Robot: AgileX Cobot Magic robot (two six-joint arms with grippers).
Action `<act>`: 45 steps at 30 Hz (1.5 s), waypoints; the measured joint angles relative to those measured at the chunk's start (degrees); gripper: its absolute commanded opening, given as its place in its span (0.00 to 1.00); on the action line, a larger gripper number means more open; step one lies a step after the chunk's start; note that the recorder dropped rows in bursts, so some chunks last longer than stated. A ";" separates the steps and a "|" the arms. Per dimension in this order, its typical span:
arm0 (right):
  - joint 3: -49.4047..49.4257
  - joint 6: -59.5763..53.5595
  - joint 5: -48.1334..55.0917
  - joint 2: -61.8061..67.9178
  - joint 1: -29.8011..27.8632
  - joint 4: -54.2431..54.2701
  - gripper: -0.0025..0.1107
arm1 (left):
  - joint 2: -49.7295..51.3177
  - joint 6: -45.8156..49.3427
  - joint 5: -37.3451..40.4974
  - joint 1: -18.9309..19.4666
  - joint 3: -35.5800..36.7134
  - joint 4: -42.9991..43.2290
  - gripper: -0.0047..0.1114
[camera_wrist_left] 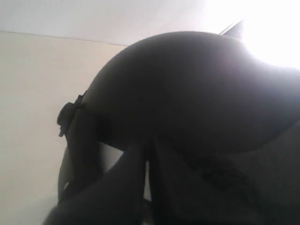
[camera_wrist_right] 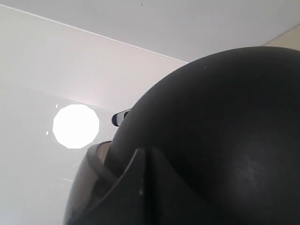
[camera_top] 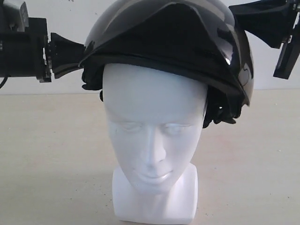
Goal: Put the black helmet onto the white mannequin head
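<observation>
In the exterior view the black helmet (camera_top: 164,42) sits on the crown of the white mannequin head (camera_top: 154,122). It is tilted, with its rim higher on the left of the view and lower on the right, and its padded lining (camera_top: 93,77) hangs out beside both temples. The head stands upright on its base on the pale table (camera_top: 47,154), face to the camera. The left gripper (camera_top: 77,54) meets the helmet's rim from the left, and the right gripper (camera_top: 234,16) touches the shell high on the right. In the left wrist view the left gripper (camera_wrist_left: 149,145) has its fingers (camera_wrist_left: 117,187) drawn almost together, pinching the edge of the helmet (camera_wrist_left: 197,89). In the right wrist view the right gripper (camera_wrist_right: 144,152) lies against the shell (camera_wrist_right: 225,122) above the smoky visor (camera_wrist_right: 86,187). Only a thin seam shows between its fingers, and I cannot tell whether they clamp anything.
</observation>
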 measured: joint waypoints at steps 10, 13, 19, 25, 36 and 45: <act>0.00 -0.23 -1.04 -1.32 0.45 -1.63 0.02 | -1.95 2.83 -1.19 -0.84 4.40 10.85 0.08; 0.00 -0.70 -1.51 -1.32 0.45 -1.76 0.02 | -5.61 2.83 -1.86 0.71 4.40 11.07 0.08; 0.00 -1.43 -1.41 -1.32 0.45 -2.09 0.02 | -8.83 1.77 -4.07 2.44 4.40 10.94 0.08; 0.00 -1.53 -1.41 -1.32 0.45 -2.09 0.02 | -8.83 1.51 -4.32 2.70 6.38 9.94 0.08; 0.00 -1.53 -1.06 -1.32 0.45 -1.88 0.02 | -8.83 1.88 -6.16 6.65 8.41 9.21 0.08; 0.00 -1.53 -0.85 -1.32 0.45 -2.20 0.02 | -7.41 2.87 -6.25 10.76 11.40 10.40 0.08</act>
